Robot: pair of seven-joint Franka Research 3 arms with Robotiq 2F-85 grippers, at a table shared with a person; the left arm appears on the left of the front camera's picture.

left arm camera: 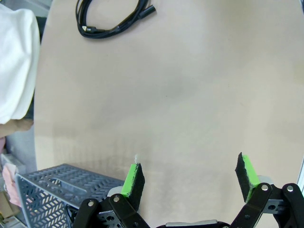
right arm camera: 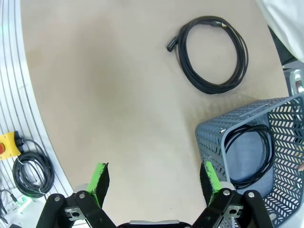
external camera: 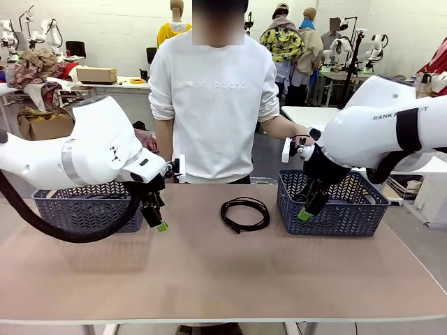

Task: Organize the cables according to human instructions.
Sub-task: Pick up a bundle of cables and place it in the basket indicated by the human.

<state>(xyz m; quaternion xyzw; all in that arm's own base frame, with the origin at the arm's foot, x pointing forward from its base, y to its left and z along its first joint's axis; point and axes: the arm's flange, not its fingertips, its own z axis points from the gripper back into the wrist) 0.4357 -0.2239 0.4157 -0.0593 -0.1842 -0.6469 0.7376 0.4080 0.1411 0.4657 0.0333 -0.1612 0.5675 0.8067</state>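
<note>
One coiled black cable point(external camera: 245, 213) lies on the tan table between the two baskets; it also appears at the top of the left wrist view as a cable point(left arm camera: 114, 19) and in the right wrist view as a cable point(right arm camera: 213, 54). A second coiled cable point(right arm camera: 249, 154) rests inside the right grey basket point(right arm camera: 213, 137). My left gripper point(external camera: 158, 218) hangs open above the table just right of the left basket point(external camera: 77, 209), holding nothing. Beside the right basket's point(external camera: 335, 209) near-left corner, my right gripper point(external camera: 308, 207) is open and empty too.
A person in a white sweatshirt point(external camera: 213, 105) stands at the far edge, one hand point(external camera: 302, 136) near my right arm. A white table point(external camera: 307, 115) stands behind on the right. Beyond the table edge lie a yellow button box point(right arm camera: 5, 145) and a coiled cord point(right arm camera: 31, 175).
</note>
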